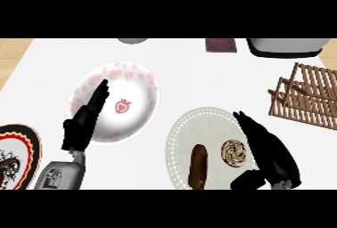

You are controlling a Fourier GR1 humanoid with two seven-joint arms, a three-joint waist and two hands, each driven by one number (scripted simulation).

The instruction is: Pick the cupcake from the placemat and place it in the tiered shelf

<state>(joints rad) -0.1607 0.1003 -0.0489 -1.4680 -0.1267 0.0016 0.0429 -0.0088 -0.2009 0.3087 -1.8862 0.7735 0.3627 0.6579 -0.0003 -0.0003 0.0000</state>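
The cupcake (233,153), round with a brown swirled top, sits on the pale round placemat (197,122) at the lower middle. My right hand (270,149) lies just right of the cupcake, fingers straight and pointing up-left, thumb (247,180) curled below it; nothing is held. A wooden slatted tiered shelf (308,98) stands at the right edge. My left hand (84,122) rests open with fingers up over the left rim of a plate.
A white plate with pink hearts (128,87) lies left of centre. A brown elongated pastry (198,165) lies on the placemat beside the cupcake. A black-rimmed patterned plate (16,156) is at the lower left. A dark red item (220,45) and a grey appliance (286,46) sit at the back.
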